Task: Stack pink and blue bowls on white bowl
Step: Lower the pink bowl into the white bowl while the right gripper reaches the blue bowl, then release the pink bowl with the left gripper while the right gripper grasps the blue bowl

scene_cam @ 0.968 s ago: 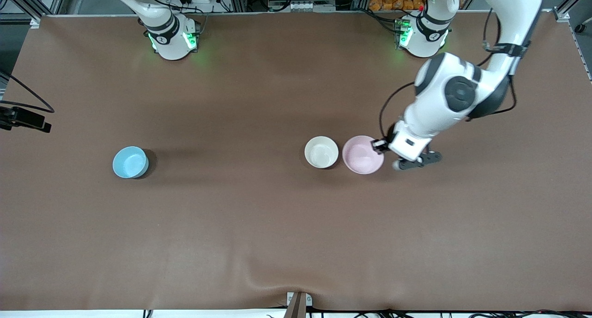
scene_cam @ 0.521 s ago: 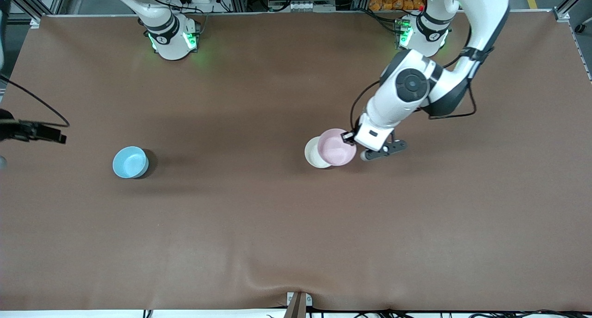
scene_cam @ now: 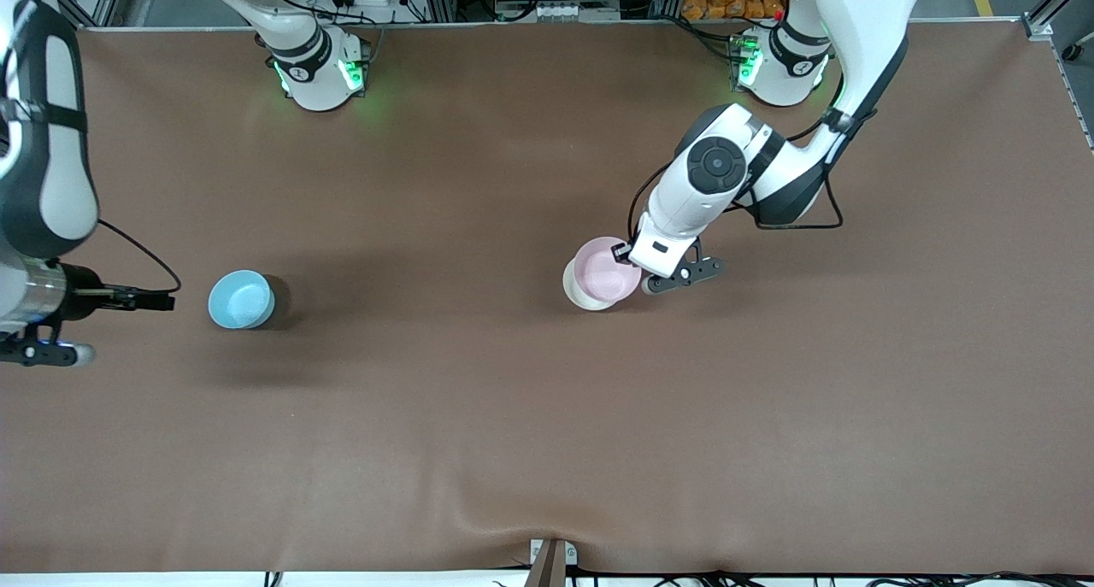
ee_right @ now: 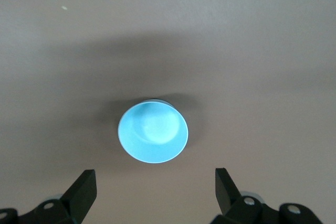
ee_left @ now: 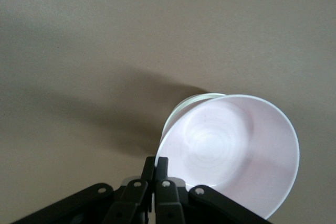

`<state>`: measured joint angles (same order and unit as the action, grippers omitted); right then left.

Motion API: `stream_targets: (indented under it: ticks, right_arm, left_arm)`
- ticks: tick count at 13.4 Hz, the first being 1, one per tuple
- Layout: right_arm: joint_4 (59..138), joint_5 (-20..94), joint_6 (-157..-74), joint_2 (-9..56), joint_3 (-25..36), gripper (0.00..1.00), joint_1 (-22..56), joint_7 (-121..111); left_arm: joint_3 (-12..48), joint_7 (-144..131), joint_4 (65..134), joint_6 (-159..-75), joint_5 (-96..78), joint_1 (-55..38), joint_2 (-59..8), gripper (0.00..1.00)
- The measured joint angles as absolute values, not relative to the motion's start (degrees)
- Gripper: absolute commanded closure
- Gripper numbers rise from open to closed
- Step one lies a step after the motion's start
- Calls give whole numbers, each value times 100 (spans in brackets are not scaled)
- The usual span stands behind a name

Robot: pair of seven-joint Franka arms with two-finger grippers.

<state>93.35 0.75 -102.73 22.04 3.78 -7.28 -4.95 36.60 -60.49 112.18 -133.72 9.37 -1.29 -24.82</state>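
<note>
While I watch from the front, the left gripper [scene_cam: 633, 261] is pinched on the pink bowl's [scene_cam: 605, 272] rim, holding it over the white bowl [scene_cam: 577, 296] and covering most of it; the right gripper [ee_right: 155, 191] hangs spread wide over the table's right-arm end, just beside the blue bowl [scene_cam: 241, 299], which sits well apart from those 2.

No legible text, labels, brand names, numbers or signs appear in any of the three views. The pink bowl [scene_cam: 605, 270], the blue bowl [scene_cam: 240, 299] and the white bowl [scene_cam: 574, 293] are plain and unmarked, and the brown tabletop [scene_cam: 547, 416] carries no print. Small dark marks on the arm bases [scene_cam: 318, 73] are too small to read.
</note>
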Motion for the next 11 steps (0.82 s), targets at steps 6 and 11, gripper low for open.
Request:
stream_targets:
  ticks: [6,11]
  right_arm:
    - [11048,75,-12547,2207,398,0,-1099,-725]
    - [11896,77,-13452,2208,354,0,-1099,-742]
  left_arm:
    - [3657,-6267,11227,-13618,1011,-270,-2799,100]
    - [3652,-6268,11231,-13766,1011,-271,-2993,89]
